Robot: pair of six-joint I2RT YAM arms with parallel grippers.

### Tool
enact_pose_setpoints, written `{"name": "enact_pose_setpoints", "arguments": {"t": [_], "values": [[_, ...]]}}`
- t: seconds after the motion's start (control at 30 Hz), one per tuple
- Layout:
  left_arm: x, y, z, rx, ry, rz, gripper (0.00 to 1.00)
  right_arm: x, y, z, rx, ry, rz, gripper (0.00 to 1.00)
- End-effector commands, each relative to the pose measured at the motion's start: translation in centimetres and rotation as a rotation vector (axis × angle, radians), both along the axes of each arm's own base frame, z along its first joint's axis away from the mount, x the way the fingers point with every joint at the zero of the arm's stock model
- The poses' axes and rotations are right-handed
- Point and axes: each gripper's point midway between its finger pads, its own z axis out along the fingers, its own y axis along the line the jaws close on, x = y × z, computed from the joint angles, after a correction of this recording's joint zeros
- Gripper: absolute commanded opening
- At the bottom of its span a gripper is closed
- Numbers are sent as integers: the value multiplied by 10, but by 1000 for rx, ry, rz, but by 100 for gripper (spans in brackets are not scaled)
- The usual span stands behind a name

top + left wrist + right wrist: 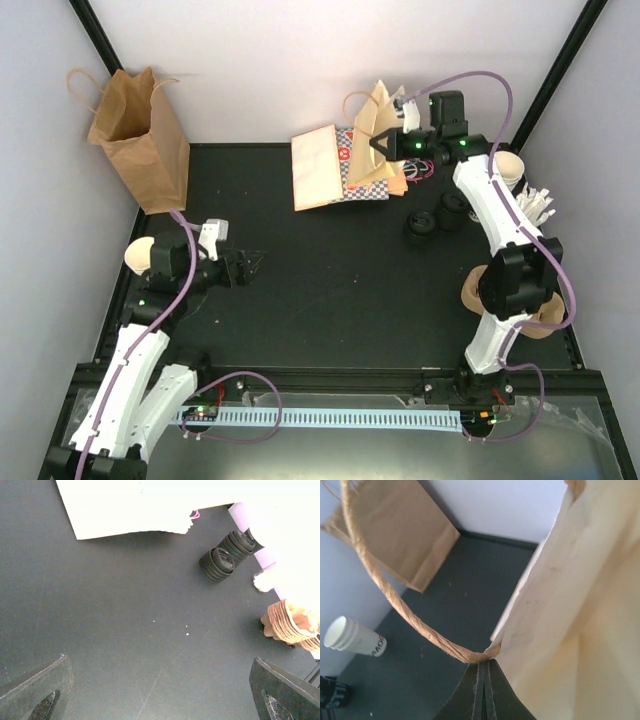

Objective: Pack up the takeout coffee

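The takeout coffee shows as small white paper cups, tapered, with a rolled rim; they sit in two places. One is a nested cup stack [352, 637] with dark print on its wall, by the left edge of the counter [330, 290], just beside the left arm; more than one rim shows, but the number of cups in it cannot be told. The other is a single cup [510, 168] near the right edge toward the far right corner, close against the right arm, its mouth facing up to the top camera.

There are two paper bags. A brown bag [140, 140] stands upright and open in the far left corner; a cream bag [320, 170] lies at the middle of the far edge. Two stacks of black lids [435, 220] sit side by side, just nearer than the cream bag; one bundle of white sticks [540, 205] lies by the right edge.

The left gripper [245, 268] hangs over bare counter toward the near left, its jaws spread as wide as they go and holding nothing. The right gripper [383, 148] has its jaws pressed shut on the cream bag's raised top edge, at the root of the twisted paper handle [410, 615].
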Motion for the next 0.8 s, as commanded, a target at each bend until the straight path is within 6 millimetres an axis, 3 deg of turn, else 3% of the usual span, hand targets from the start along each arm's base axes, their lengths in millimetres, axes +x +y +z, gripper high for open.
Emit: {"name": "enact_pose_setpoints", "arguments": {"t": [0.0, 0.13, 0.3, 0.5, 0.77], "values": [[-8, -3, 14, -22, -46, -21, 99, -12, -20, -46, -128, 78, -92, 1], [-6, -3, 16, -43, -66, -13, 99, -8, -18, -51, -127, 99, -87, 1], [2, 1, 19, -33, -82, 21, 99, 11, -26, -54, -150, 100, -171, 1], [14, -2, 11, -62, -67, 28, 99, 24, -30, -54, -204, 92, -182, 1], [26, -7, -5, -62, -10, 17, 99, 42, -68, -49, -379, 58, -296, 1]]}}
